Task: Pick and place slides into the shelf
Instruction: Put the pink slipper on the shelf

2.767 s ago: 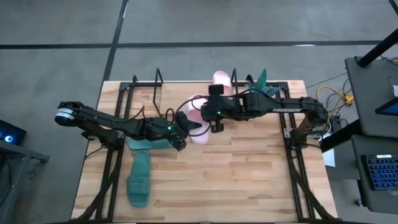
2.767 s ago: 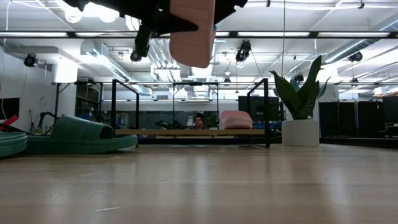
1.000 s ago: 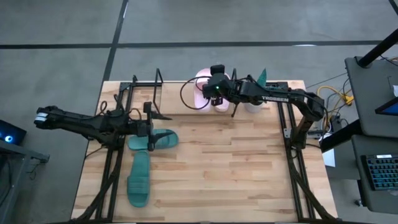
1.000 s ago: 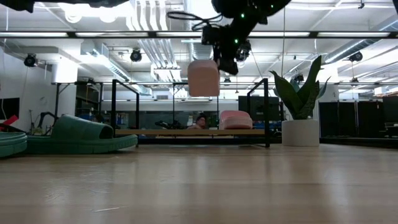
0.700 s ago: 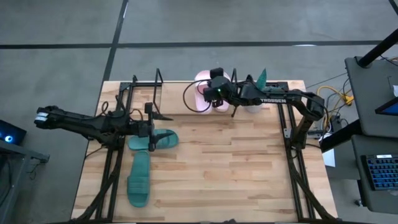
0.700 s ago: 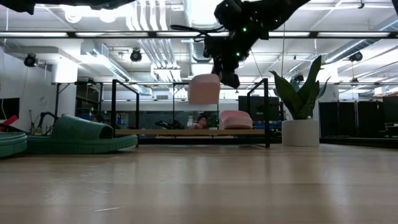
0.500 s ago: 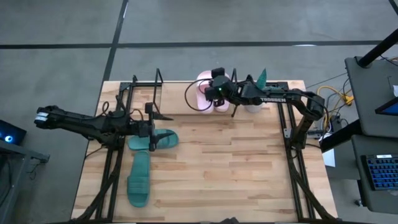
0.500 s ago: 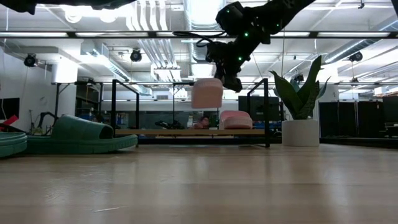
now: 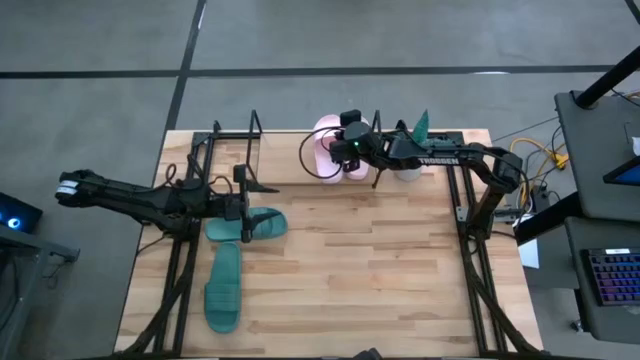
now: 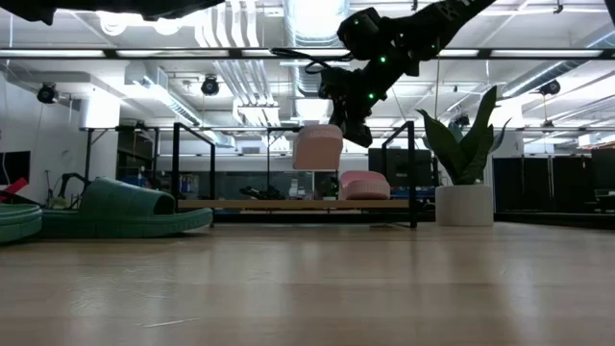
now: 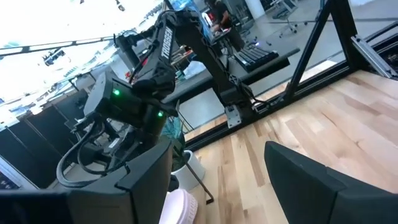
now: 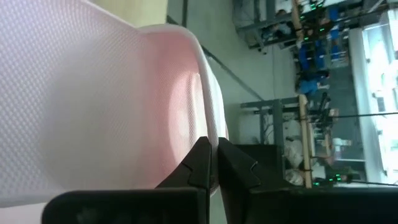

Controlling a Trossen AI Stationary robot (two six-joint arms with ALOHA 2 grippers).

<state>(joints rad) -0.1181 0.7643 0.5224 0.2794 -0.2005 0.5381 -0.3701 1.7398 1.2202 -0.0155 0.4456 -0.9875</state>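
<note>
My right gripper (image 9: pixel 348 152) is shut on a pale pink slide (image 9: pixel 325 148) and holds it in the air over the shelf (image 9: pixel 255 135) at the table's far edge; it also shows in the low view (image 10: pixel 317 146). The second pink slide (image 10: pixel 363 185) rests on the shelf's wooden board (image 10: pixel 279 204). Two dark green slides (image 9: pixel 250 226) (image 9: pixel 223 288) lie sole-down on the table at the left. My left gripper (image 9: pixel 244 205) is open and empty, high above the right end of one green slide. My right gripper pinches a thin edge of the pink slide (image 12: pixel 210 134) between its two fingers (image 12: pixel 200 163). The slide hangs tilted below and beside the gripper (image 10: pixel 354 123), lifted clear of the shelf's board.
A potted plant in a white pot (image 9: pixel 408 158) stands at the far right next to the shelf. The arms' black frames (image 9: pixel 185 270) (image 9: pixel 470 250) run along both table sides. Bare wood lies in the table's middle and near part.
My right gripper has gone down toward the shelf with the pink slide, which now hangs lower, just above the board, and has tipped a little.
</note>
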